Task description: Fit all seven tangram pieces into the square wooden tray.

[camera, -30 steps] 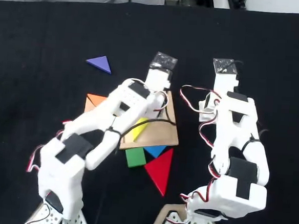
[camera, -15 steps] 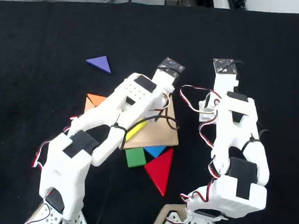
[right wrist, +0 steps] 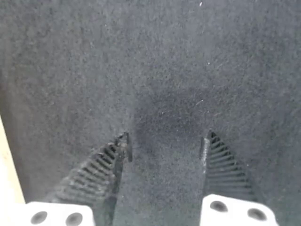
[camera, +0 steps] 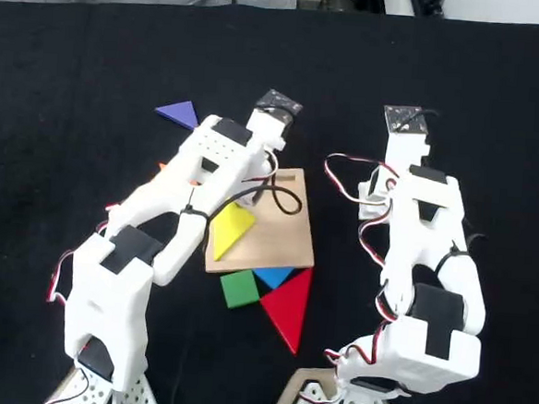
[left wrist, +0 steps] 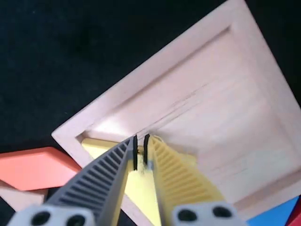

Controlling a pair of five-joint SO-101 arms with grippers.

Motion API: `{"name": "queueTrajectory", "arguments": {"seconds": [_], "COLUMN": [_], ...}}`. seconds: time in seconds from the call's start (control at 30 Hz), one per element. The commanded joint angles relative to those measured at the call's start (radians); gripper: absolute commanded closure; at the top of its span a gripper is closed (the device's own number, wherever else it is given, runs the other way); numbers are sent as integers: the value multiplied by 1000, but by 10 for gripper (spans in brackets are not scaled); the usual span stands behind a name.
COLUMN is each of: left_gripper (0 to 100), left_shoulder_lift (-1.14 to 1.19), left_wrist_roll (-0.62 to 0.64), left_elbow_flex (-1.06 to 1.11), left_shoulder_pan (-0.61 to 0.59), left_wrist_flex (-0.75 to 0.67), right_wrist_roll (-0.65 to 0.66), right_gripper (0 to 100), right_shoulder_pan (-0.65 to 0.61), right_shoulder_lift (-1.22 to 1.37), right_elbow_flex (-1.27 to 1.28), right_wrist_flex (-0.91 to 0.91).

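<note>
The square wooden tray (camera: 281, 235) lies mid-table. A yellow piece (camera: 230, 228) rests flat inside it by the left wall. My left arm (camera: 219, 157) stretches across the tray's far left corner. My left gripper (left wrist: 141, 153) is shut just over the yellow piece (left wrist: 141, 190), near a corner of the tray (left wrist: 221, 89). An orange piece (left wrist: 33, 162) lies outside that corner. A green square (camera: 240, 288), a blue triangle (camera: 274, 276) and a red triangle (camera: 288, 307) sit against the tray's near edge. A purple triangle (camera: 178, 113) lies far left. My right gripper (right wrist: 164, 141) hangs open over bare cloth.
Black cloth (camera: 498, 107) covers the whole table, with free room at the far side and to the right. My right arm (camera: 416, 203) stands just right of the tray. A pale tray edge (right wrist: 7, 165) shows beside the right gripper.
My left arm moved a little right, then a little back left over the tray. The tray shifted slightly left. More of the yellow piece shows flat in the tray. The right arm stayed still.
</note>
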Motion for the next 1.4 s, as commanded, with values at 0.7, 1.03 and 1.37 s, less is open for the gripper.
{"name": "queueTrajectory", "arguments": {"seconds": [0.7, 1.03, 1.37], "left_gripper": [927, 927, 927], "left_shoulder_lift": [-878, -1301, -1422], "left_wrist_roll": [74, 72, -20], "left_elbow_flex": [585, 1239, 1330], "left_shoulder_pan": [-315, -510, -507], "left_wrist_flex": [106, -318, -221], "right_wrist_roll": [-11, -2, 282], "right_gripper": [799, 905, 890], "right_shoulder_pan": [11, 11, -305], "right_shoulder_lift": [1, -239, -642], "right_elbow_flex": [-56, -140, 62], "right_wrist_flex": [-31, 368, 580]}}
